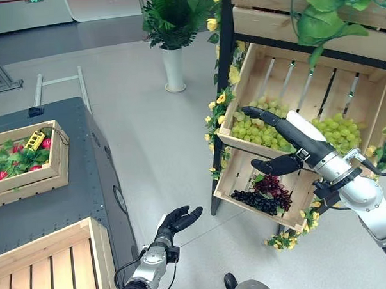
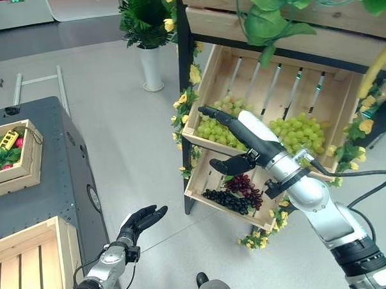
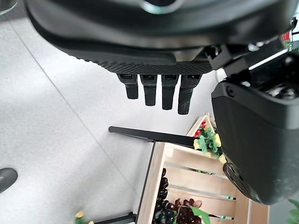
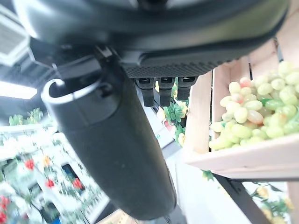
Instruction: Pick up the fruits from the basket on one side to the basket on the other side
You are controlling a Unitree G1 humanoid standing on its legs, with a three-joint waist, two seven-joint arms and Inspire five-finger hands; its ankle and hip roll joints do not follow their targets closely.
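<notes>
On the shelf at the right, a tilted upper wooden crate (image 1: pixel 236 144) holds green grapes (image 1: pixel 338 132). The crate below it (image 1: pixel 235 205) holds dark grapes (image 1: pixel 264 196). My right hand (image 1: pixel 294 142) reaches over the upper crate's front rim, just above the green grapes (image 4: pixel 252 112). It is open, with fingers (image 4: pixel 161 91) straight, the thumb spread below, and nothing held. My left hand (image 1: pixel 177 221) hangs low beside the table, open and empty, fingers (image 3: pixel 154 93) straight. An empty slatted crate (image 1: pixel 51 266) sits on the table at the lower left.
A dark table (image 1: pixel 74 201) stands at the left, carrying a second crate (image 1: pixel 28 182) of red fruit and leaves. A potted plant in a white vase (image 1: pixel 173 68) stands on the grey floor behind. Yellow flowers and leaves trim the shelf frame (image 1: pixel 224 85).
</notes>
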